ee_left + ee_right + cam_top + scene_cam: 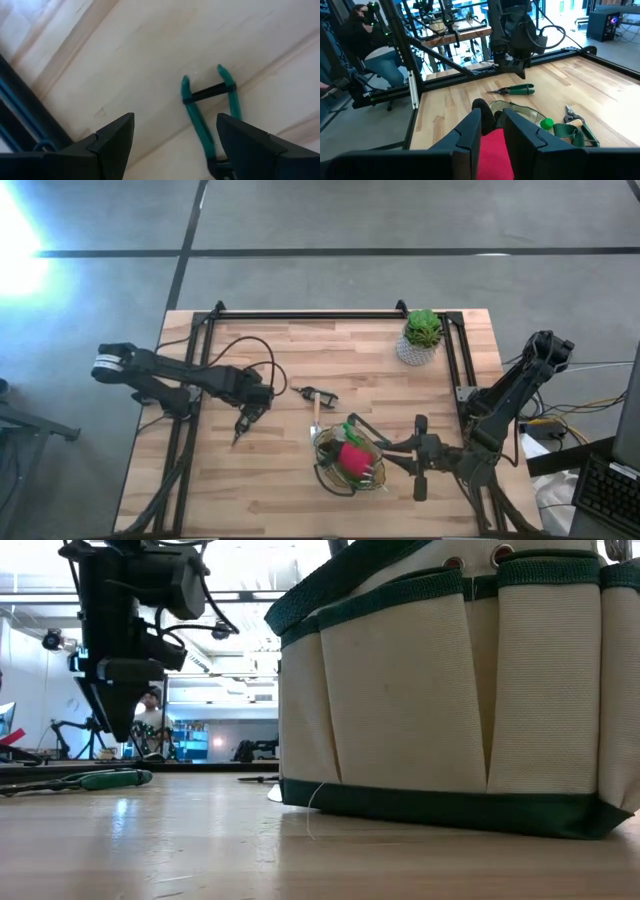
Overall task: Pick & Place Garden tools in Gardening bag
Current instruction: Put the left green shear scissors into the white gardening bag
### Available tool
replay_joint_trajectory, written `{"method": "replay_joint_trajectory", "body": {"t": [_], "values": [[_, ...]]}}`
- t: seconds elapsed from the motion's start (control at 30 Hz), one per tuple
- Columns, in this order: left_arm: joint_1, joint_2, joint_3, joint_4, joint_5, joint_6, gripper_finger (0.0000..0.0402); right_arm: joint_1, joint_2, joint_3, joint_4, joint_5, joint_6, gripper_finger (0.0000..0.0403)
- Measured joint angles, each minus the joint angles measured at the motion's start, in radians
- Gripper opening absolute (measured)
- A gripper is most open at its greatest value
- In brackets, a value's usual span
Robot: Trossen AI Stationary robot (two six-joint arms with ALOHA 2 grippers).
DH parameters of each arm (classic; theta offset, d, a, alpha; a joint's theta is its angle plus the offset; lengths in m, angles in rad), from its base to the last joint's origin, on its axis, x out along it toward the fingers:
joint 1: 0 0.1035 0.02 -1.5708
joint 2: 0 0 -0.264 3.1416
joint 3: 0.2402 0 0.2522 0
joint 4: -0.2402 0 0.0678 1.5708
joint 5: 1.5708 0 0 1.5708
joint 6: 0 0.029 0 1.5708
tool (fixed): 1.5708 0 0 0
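The gardening bag point(350, 462) stands at the table's near middle, with cream walls and green trim in the low view point(450, 690). A red glove-like item point(352, 456) and a green spray bottle point(546, 123) are in its mouth. My right gripper point(492, 125) reaches level over the bag's right rim, its fingers nearly together with the red item point(495, 150) between them. Green-handled pruners point(210, 115) lie flat on the table left of the bag. My left gripper point(175, 140) hangs open just above them, touching nothing. It also shows in the low view point(120, 700). My right gripper has the red glove-like item point(496, 142) between its two fingers, coming level from the table's right over the bag's mouth. Which part of the item it has is hidden by the fingers. The item sits inside the bag's mouth.
A second pair of pruners point(318, 395) and a pale-handled tool point(315, 425) lie just beyond the bag. A potted plant point(421, 338) stands at the far right. A black frame rail point(330, 315) edges the table's far side. Bare wood lies at the near left.
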Motion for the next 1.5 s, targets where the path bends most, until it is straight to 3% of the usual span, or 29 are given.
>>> {"method": "replay_joint_trajectory", "body": {"t": [0.33,0.7,0.9,1.13,1.5], "values": [[0.035,0.000,-0.021,0.063,0.021,0.022,0.0284,0.000,0.000,0.000,0.000,0.000,0.000,0.0063],[0.083,0.000,-0.186,0.265,0.144,0.021,0.0271,0.000,0.000,0.000,0.000,0.000,0.000,0.0070],[0.083,-0.004,-0.249,0.372,0.158,0.026,0.0199,0.000,0.000,0.000,0.000,0.000,-0.003,0.0061],[0.083,-0.003,-0.258,0.420,0.158,0.094,0.0026,0.000,0.000,0.000,0.001,0.001,-0.003,0.0065],[0.083,-0.033,-0.198,0.565,0.125,0.316,0.0026,0.000,0.000,0.000,0.001,0.001,-0.004,0.0060]]}}
